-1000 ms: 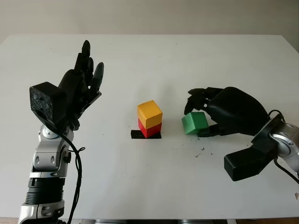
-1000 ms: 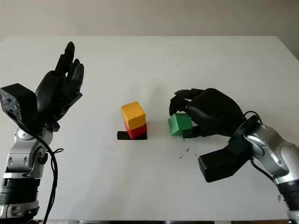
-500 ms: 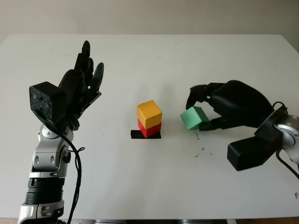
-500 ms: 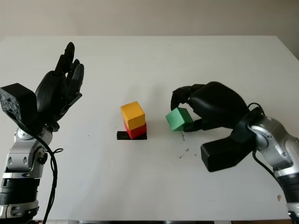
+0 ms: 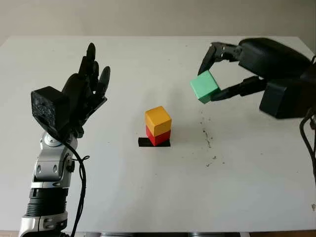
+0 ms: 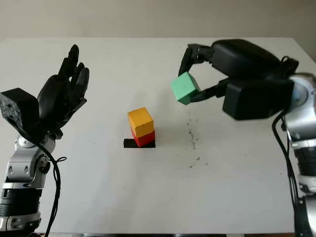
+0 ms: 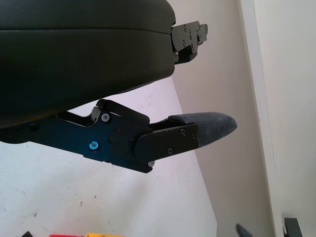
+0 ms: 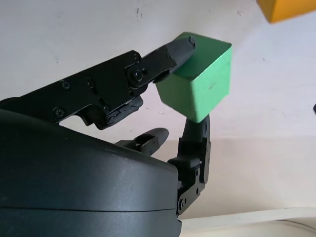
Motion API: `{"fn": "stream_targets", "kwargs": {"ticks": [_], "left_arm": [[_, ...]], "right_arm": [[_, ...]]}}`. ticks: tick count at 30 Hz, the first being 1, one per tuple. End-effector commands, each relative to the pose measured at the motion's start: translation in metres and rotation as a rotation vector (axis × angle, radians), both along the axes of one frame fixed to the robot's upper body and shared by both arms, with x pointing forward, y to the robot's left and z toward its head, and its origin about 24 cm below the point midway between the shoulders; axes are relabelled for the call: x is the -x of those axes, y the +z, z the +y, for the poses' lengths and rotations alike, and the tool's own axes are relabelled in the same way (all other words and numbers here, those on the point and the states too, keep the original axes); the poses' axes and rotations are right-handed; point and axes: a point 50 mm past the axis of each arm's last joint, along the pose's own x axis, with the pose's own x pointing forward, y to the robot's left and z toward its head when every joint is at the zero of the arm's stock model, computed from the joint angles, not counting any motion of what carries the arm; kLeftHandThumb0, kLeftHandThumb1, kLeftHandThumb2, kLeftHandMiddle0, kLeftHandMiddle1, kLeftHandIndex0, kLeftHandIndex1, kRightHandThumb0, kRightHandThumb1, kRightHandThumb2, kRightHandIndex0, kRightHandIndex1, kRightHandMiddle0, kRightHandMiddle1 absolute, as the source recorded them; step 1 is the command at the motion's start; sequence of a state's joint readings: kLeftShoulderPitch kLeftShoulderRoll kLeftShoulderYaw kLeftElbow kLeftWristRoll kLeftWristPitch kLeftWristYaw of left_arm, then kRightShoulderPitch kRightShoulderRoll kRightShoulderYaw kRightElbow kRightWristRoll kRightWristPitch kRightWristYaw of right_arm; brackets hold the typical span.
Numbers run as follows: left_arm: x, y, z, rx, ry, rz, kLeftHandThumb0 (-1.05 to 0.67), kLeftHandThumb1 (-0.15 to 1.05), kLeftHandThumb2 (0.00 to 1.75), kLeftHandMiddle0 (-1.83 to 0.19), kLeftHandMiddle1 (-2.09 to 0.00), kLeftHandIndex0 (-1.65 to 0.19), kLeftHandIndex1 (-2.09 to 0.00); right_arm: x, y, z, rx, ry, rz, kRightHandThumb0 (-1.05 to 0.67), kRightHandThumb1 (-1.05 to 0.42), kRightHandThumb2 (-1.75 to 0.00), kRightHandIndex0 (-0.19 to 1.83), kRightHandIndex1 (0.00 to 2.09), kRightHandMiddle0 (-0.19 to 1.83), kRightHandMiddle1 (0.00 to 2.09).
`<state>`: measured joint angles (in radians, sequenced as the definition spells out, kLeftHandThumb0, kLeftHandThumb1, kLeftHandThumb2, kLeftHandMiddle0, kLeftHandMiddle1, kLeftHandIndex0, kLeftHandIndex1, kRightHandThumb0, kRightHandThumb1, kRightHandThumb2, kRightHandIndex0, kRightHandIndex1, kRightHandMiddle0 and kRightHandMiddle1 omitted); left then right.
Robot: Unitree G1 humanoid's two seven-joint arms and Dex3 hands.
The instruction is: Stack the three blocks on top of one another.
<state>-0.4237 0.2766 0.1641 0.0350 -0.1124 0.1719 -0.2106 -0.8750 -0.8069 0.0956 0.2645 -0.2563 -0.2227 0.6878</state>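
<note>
Two blocks stacked mid-surface — yellow block (image 5: 158, 120) on red block (image 5: 159, 137). Third, green block (image 5: 205, 86), pinched aloft in right robot hand (image 5: 220, 72), lying toward the right edge from the stack. Left robot hand (image 5: 84, 94) open, raised near left edge. Right wrist view shows fingertips (image 8: 178, 48) on the block's faces.

The green block (image 5: 204, 86) sits in the black right hand (image 5: 232, 69). A yellow block (image 5: 158, 120) tops a red block (image 5: 159, 136) on a black tape patch (image 5: 145, 142). The table (image 5: 148, 187) is white; the left hand (image 5: 84, 96) is black.
</note>
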Motion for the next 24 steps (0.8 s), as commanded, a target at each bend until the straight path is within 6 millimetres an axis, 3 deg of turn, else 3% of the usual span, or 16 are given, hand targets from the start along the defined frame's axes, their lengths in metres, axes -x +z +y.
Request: {"fn": "stream_targets", "kwargs": {"ticks": [1,10,13,19,24], "left_arm": [[0.001,0.002,0.000,-0.005,0.003,-0.010,-0.64,1.05,0.59,0.19,0.00,0.19,0.00],[0.001,0.004,-0.002,0.001,0.007,-0.026,-0.62,1.05,0.62,0.19,0.00,0.19,0.00],[0.001,0.004,-0.002,0.004,0.009,-0.027,-0.62,1.05,0.63,0.19,0.00,0.19,0.00],[0.002,0.003,0.000,0.008,0.014,-0.025,-0.61,1.05,0.63,0.19,0.00,0.19,0.00],[0.002,0.004,0.001,0.009,0.014,-0.031,-0.61,1.05,0.63,0.19,0.00,0.19,0.00]], "right_arm": [[-0.004,0.016,0.006,-0.024,0.025,0.005,-0.44,-0.89,-0.05,0.63,0.07,0.62,1.02],[-0.017,0.034,0.023,-0.147,0.158,0.142,-0.45,-0.88,-0.05,0.63,0.05,0.64,0.99],[-0.023,0.024,0.030,-0.200,0.177,0.224,-0.45,-0.89,-0.06,0.58,0.03,0.61,1.05],[-0.031,-0.005,0.043,-0.311,0.222,0.381,-0.48,-0.94,-0.06,0.44,0.01,0.40,1.44],[-0.030,-0.021,0.051,-0.335,0.232,0.424,-0.51,-0.95,-0.06,0.43,0.02,0.35,1.56]]}}
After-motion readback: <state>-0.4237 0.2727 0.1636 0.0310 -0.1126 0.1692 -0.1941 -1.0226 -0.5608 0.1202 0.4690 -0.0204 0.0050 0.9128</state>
